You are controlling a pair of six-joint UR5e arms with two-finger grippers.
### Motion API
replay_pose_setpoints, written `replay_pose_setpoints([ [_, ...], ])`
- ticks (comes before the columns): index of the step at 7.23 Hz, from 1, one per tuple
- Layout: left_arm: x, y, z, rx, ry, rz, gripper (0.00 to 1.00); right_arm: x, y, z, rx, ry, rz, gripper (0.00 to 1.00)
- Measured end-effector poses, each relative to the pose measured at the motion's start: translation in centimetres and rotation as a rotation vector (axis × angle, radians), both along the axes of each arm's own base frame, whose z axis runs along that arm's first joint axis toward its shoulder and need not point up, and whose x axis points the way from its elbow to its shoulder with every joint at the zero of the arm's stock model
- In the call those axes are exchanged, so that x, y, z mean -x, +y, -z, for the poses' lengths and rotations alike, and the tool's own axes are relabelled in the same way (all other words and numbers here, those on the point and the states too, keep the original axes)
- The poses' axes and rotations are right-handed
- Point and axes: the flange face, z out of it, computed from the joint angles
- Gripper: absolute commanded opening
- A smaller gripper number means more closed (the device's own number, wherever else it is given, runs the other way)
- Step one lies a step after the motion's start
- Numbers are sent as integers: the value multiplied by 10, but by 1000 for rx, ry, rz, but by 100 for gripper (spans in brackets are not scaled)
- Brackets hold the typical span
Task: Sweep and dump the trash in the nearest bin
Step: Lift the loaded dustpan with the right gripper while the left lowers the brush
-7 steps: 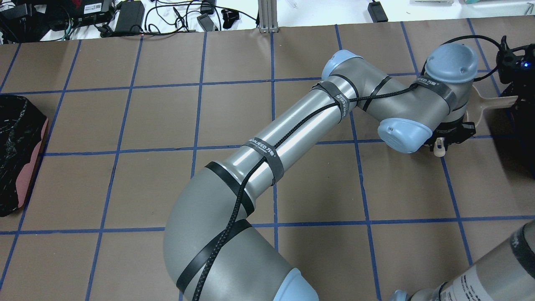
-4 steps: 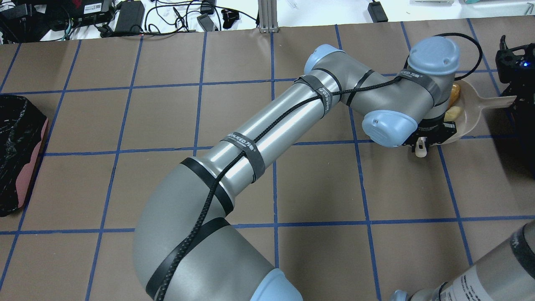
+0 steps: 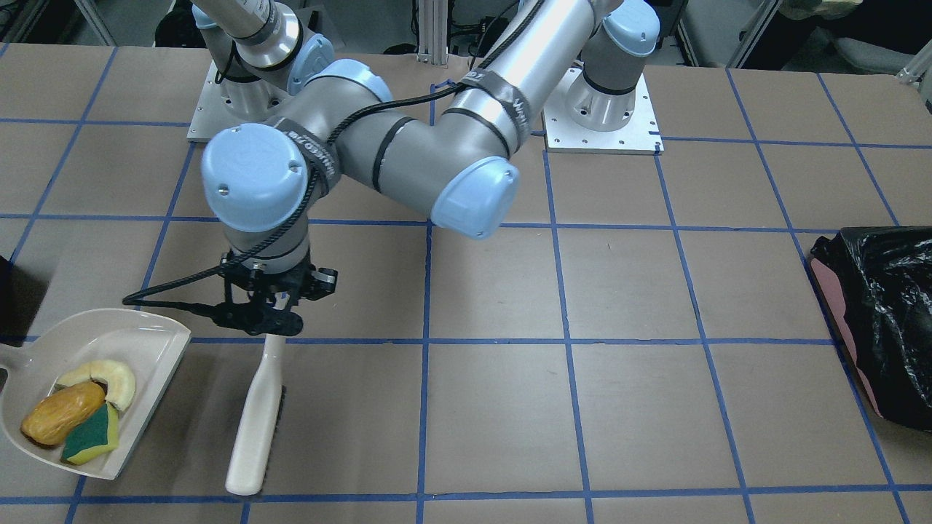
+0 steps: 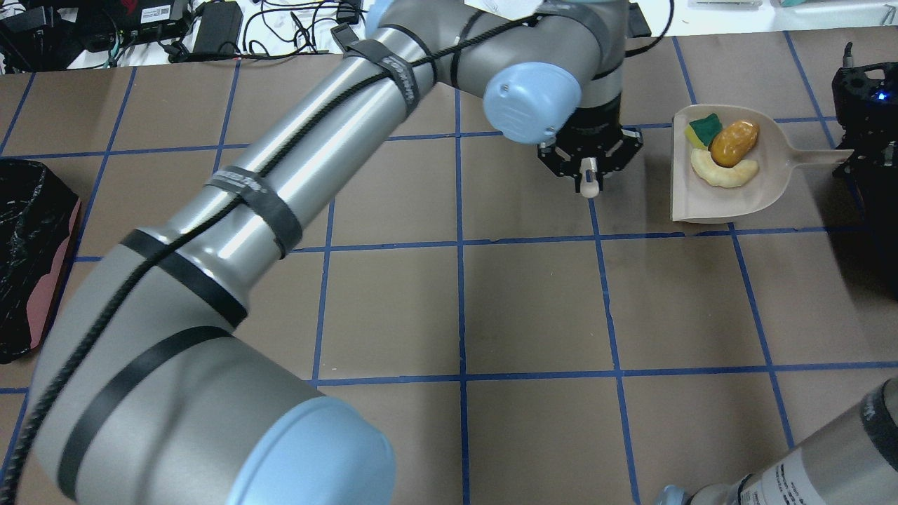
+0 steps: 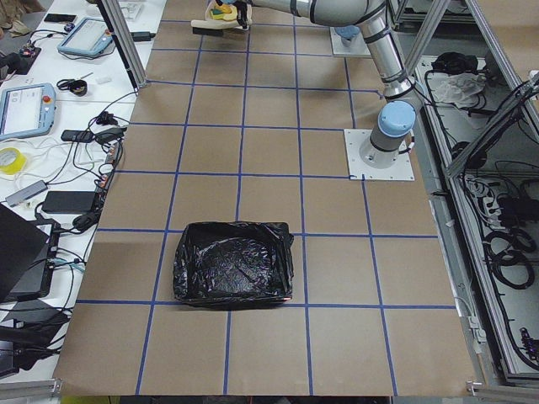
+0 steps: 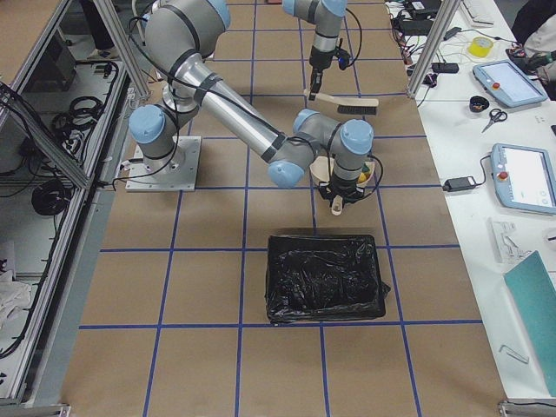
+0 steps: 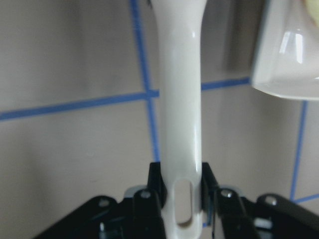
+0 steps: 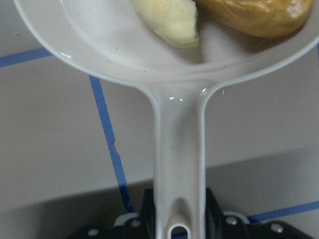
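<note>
The white dustpan [image 4: 765,189] is held above the table at the right and holds the trash: a brown-orange lump [image 4: 734,142], a pale yellow curved peel [image 4: 722,174] and a yellow-green sponge [image 4: 704,128]. The front-facing view shows the same dustpan [image 3: 138,342], lump [image 3: 62,413], peel [image 3: 116,378] and sponge [image 3: 93,435]. My right gripper [image 8: 177,219] is shut on the dustpan handle [image 8: 178,149]. My left gripper [image 3: 263,320] is shut on the handle of the white brush [image 3: 255,422], which hangs low beside the pan's open side, apart from it.
A black-lined bin [image 6: 326,278] stands close to the dustpan at the table's right end. A second black-lined bin [image 4: 28,259] stands at the far left end. My left arm [image 4: 280,182] reaches diagonally across the table. Cables and devices lie beyond the far edge.
My left arm has swung left and away from the dustpan with the brush, uncovering the pan and the trash in it. The dustpan has stayed about where it was.
</note>
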Motion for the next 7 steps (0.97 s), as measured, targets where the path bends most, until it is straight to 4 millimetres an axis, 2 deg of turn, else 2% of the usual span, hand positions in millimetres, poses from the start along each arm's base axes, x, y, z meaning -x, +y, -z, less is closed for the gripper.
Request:
replay_pose_setpoints([
  [1, -39, 2, -9, -4, -25, 2, 0, 3, 5, -14, 12, -32, 35, 0],
  [2, -70, 17, -8, -20, -53, 14, 0, 6, 10, -29, 21, -71, 80, 0],
  [3, -95, 42, 0, -39, -71, 28, 0, 11, 15, -44, 38, -113, 116, 0],
  [5, -128, 98, 30, -18, -71, 38, 0, 26, 24, -63, 63, -241, 160, 0],
  [7, -150, 145, 54, 13, -64, 32, 0, 44, 27, -85, 92, -267, 142, 0],
])
